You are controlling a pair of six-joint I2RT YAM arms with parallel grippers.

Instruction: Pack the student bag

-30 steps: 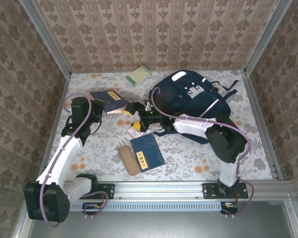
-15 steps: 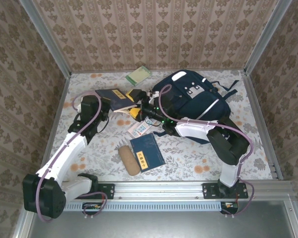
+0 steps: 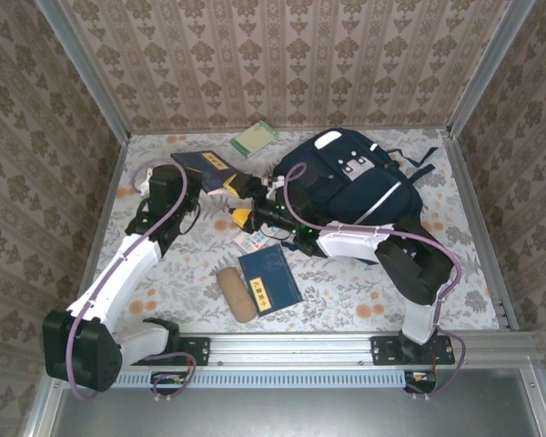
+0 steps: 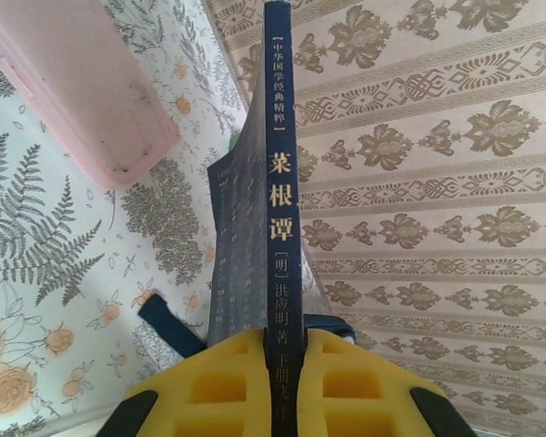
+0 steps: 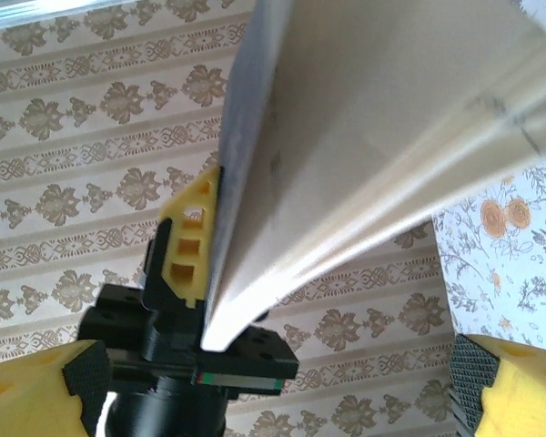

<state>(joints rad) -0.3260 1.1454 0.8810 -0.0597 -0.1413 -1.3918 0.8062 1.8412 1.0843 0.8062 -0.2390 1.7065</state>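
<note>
The left gripper (image 4: 282, 353) is clamped on the spine of a navy book (image 4: 278, 164), whose pages pass between the wide-open fingers of the right gripper (image 3: 244, 208), and the student bag (image 3: 359, 187) lies just right of both.

Two matching arms. The left arm (image 3: 118, 273) has white link shells, black joint housings and a bulky black base block (image 3: 73, 355). The right arm (image 3: 350, 241) has the same white shell, with a black elbow (image 3: 409, 264) and joints. A lilac cable (image 3: 435, 314) runs along each arm, looping loose at wrist and base. Each arm sits on a black mounting plate (image 3: 177, 349). The left tool (image 4: 287, 387) has yellow plastic fingers (image 4: 209, 387) with square moulded pockets and black edges lower down. The right tool (image 3: 241, 202) also has yellow fingers (image 5: 32, 387), dark textured pads (image 5: 473, 373) and a black body.
</note>
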